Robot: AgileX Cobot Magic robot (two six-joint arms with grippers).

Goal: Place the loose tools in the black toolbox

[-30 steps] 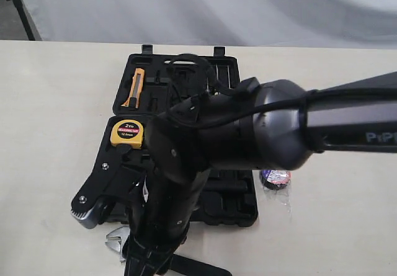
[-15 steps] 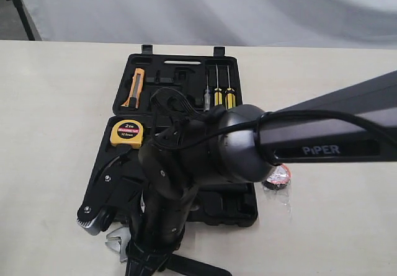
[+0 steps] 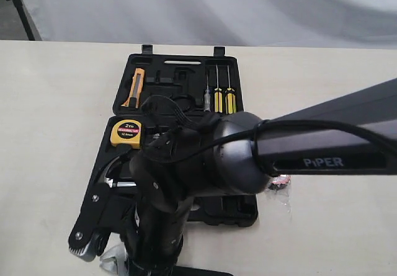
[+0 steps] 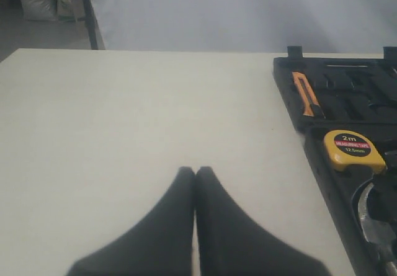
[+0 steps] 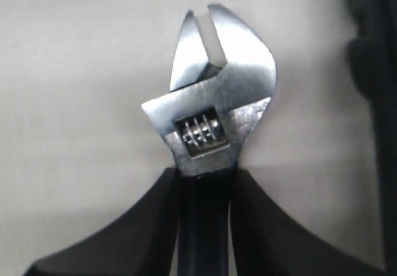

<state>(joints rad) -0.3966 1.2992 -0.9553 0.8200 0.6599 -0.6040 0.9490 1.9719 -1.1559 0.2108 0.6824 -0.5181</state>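
Toolbox [image 3: 180, 71], black, is laid open mid-table, already stocked with utility knife [image 3: 134, 87], tape measure [image 3: 126, 133] and screwdrivers [image 3: 222, 96]. An adjustable wrench [image 5: 214, 96], not yet stowed, is pinched by its handle in the right gripper [image 5: 206, 177], just off the box's near edge. The left gripper [image 4: 196, 172] is pressed together, empty.

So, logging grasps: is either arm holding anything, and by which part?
Right gripper holds the adjustable wrench by its handle, just below the head; left gripper holds nothing.

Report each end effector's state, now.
Left end effector: closed, empty.
Right end effector: closed on the silver steel adjustable wrench with black handle.
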